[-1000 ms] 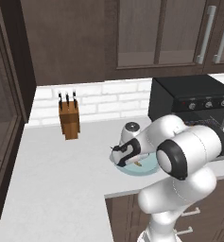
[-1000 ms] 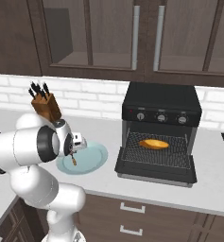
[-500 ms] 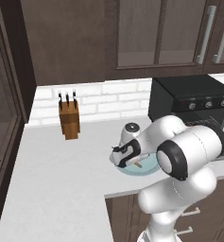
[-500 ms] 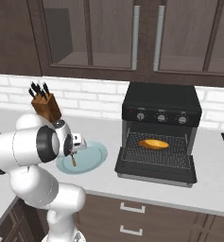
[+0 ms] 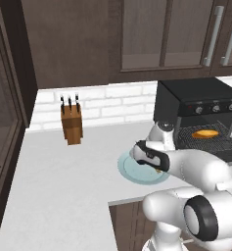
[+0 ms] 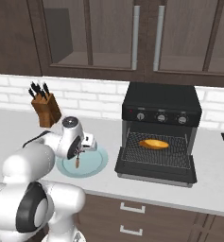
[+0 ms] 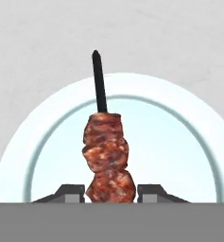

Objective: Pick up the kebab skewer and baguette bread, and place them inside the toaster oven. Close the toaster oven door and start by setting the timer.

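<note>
**Gripper clamping the kebab skewer over the plate**

The gripper (image 7: 110,194) is closing narrow on the kebab skewer (image 7: 105,158), its two dark finger tips sitting on either side of the lowest meat chunk. The skewer is running straight out from between the fingers: three lumpy, reddish-brown, rough-textured chunks stacked along a thin black stick whose bare pointed end is sticking out past them. In the right base view the skewer (image 6: 77,160) is hanging below the gripper (image 6: 79,152), over the plate.

Just beyond the fingers, the plate (image 7: 33,156) is lying under the skewer: round, pale blue, smooth and glossy, with a wide flat rim. Around it the counter (image 7: 179,42) is spreading out, plain matte white-grey.

Farther off to the gripper's right, the toaster oven (image 6: 161,100) is standing on the counter, a black box with small silver knobs. The toaster oven door (image 6: 156,168) is lying folded down open. The baguette bread (image 6: 154,143), a stubby golden oval, is resting on the wire rack inside.

Well to the left, a brown wooden knife block (image 5: 71,125) is standing near the white brick wall.
</note>
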Robot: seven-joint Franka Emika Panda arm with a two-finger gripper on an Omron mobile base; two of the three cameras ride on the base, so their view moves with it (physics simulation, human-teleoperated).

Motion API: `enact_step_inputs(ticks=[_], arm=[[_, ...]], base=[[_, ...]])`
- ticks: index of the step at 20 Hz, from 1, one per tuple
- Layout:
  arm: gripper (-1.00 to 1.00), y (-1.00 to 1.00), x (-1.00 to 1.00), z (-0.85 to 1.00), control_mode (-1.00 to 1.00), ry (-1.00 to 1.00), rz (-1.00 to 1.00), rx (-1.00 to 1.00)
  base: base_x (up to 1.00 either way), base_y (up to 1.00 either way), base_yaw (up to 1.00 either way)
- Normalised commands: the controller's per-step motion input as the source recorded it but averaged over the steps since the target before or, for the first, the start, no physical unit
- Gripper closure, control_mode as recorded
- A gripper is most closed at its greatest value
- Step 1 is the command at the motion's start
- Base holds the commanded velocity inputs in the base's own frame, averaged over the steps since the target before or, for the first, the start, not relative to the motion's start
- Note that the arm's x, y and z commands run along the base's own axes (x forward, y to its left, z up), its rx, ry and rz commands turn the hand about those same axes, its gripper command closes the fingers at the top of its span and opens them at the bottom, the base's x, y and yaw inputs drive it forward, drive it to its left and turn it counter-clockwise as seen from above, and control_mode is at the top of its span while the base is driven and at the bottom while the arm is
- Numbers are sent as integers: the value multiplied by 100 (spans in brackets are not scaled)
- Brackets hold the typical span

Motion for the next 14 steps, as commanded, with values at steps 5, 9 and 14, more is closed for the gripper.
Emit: enact_step_inputs(ticks=[5, 9, 14], arm=[[100, -4, 0, 89, -100, 0, -30, 11], [100, 0, -23, 44, -100, -11, -39, 3], [100, -5, -33, 52, -100, -9, -45, 13]], base=[[0, 0, 0], [0, 0, 0], [0, 0, 0]])
